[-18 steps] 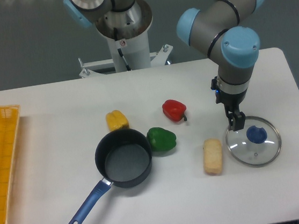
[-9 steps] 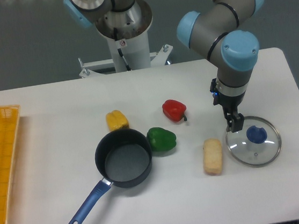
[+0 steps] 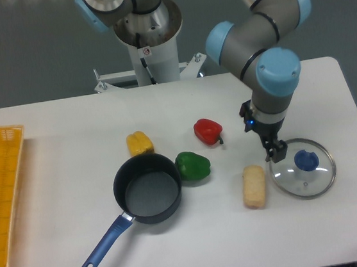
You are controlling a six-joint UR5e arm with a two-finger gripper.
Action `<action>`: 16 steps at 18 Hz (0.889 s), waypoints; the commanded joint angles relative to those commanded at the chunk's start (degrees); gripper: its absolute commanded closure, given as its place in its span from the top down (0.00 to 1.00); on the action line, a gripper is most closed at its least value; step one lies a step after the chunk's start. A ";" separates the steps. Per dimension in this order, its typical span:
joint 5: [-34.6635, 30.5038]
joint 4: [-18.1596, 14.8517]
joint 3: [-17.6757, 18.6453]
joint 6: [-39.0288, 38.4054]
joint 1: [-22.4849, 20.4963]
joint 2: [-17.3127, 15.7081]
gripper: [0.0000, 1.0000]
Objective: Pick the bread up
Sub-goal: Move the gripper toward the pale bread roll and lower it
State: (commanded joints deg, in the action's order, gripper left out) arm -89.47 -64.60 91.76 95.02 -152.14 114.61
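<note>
The bread [image 3: 254,186], a pale tan oblong loaf, lies on the white table right of centre, its long axis running front to back. My gripper [image 3: 275,152] hangs above the table just up and to the right of the loaf, over the left rim of a glass lid. Its dark fingers look close together with nothing between them, but they are small and seen from the side. The loaf is untouched.
A glass lid with a blue knob [image 3: 303,166] lies right of the bread. A green pepper [image 3: 192,165], a red pepper [image 3: 208,131] and a yellow pepper [image 3: 139,142] sit near a dark pot with a blue handle [image 3: 147,188]. A yellow tray [image 3: 0,192] is at the left edge.
The arm has shifted left, carrying the gripper from over the lid's rim toward the bread. The objects on the table have not moved.
</note>
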 joint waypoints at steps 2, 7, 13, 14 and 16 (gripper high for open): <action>0.18 0.09 -0.79 -0.79 0.61 0.97 1.00; 0.18 3.77 -2.90 -1.33 0.71 5.18 1.00; 0.18 4.48 -4.57 -2.46 0.70 7.30 1.00; 0.18 4.92 -4.57 -2.99 0.70 7.47 1.00; 0.18 5.36 -4.31 -3.17 0.70 8.00 1.00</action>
State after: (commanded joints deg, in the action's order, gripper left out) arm -89.30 -59.24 87.45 91.85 -151.44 122.61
